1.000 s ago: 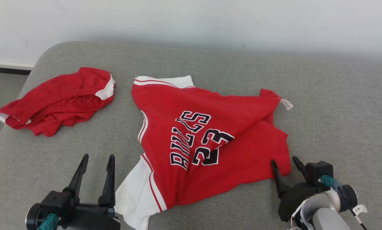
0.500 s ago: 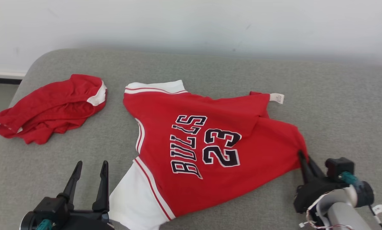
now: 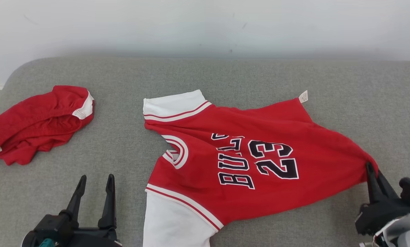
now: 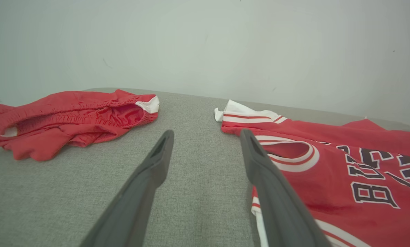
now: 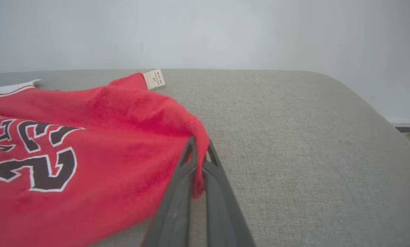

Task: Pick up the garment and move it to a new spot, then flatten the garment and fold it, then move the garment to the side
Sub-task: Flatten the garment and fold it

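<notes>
Now a red jersey [image 3: 328, 164] lies spread on a grey cushion [image 3: 225, 75]. Right gripper [image 3: 372, 169] is clamped on its hem corner, seemingly mid-relocation; left gripper [image 3: 95, 179] hovers empty, fingers apart. Next move likely calls for setting down, then flattening.

head – high, looking down | wrists – low, close, facing wall [image 4: 205, 44] | shared: jersey [image 3: 259, 195]

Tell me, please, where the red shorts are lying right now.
In the head view the red shorts lie crumpled at the left edge of the grey cushion, clear of the jersey to their right.
</notes>
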You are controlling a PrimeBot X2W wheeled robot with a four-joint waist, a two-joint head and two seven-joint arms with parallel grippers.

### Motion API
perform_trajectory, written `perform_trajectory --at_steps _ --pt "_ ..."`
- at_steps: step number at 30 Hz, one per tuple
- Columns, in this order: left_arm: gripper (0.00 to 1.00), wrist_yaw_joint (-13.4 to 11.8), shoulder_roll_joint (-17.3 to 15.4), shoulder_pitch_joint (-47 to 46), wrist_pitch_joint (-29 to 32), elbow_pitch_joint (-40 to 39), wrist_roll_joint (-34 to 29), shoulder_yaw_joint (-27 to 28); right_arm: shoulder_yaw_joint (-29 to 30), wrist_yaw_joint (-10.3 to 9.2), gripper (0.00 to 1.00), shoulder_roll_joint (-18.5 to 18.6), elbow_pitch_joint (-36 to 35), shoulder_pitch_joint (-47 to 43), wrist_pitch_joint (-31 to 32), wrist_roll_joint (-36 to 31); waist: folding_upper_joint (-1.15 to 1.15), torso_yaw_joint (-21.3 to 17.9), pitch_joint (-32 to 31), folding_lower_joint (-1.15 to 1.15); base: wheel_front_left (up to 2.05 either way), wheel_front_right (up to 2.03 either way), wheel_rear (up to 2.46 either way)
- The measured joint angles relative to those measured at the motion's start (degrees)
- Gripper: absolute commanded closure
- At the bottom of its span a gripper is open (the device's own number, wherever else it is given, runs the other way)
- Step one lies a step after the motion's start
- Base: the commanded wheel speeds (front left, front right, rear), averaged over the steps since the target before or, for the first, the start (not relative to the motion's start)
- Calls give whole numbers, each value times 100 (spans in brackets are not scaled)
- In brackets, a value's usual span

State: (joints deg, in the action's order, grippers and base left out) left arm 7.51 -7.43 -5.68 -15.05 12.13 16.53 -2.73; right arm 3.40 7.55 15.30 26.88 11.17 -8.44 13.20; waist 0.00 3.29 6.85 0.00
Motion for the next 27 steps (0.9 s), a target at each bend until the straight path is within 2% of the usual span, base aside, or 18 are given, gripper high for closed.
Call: perform_trajectory --at_steps 5,10,15,20,21,22,23,27 --pt "0 0 32 -22 0 21 1 -10 -169 0 100 -134 -702 79 364 -30 0 34 61 0 0 0 0" --pt "0 0 79 -105 0 49 2 -71 -615 0 100 -237 -811 677 593 -111 0 194 92 0 0 0 0" --pt "0 0 123 -299 0 149 52 -241 -1118 0 100 -344 -97 1632 694 -225 0 488 161 0 0 0 0" --pt "0 0 182 -418 0 226 77 -307 -1447 0 100 -426 923 2288 528 -265 0 748 253 0 0 0 0" --pt "0 0 189 -426 0 241 88 -311 -1530 0 91 -459 1134 2394 480 -255 0 794 272 0 0 0 0" --pt "0 0 191 -434 0 255 97 -305 -1633 1 57 -485 1370 2492 469 -267 0 835 292 0 0 0 0" --pt "0 0 189 -435 0 266 97 -307 -1694 1 0 -515 1580 2560 410 -268 0 869 312 0 0 0 0" --pt "0 0 198 -442 0 309 96 -296 -1808 0 0 -580 2238 2807 99 -174 0 943 366 1 0 0 0"
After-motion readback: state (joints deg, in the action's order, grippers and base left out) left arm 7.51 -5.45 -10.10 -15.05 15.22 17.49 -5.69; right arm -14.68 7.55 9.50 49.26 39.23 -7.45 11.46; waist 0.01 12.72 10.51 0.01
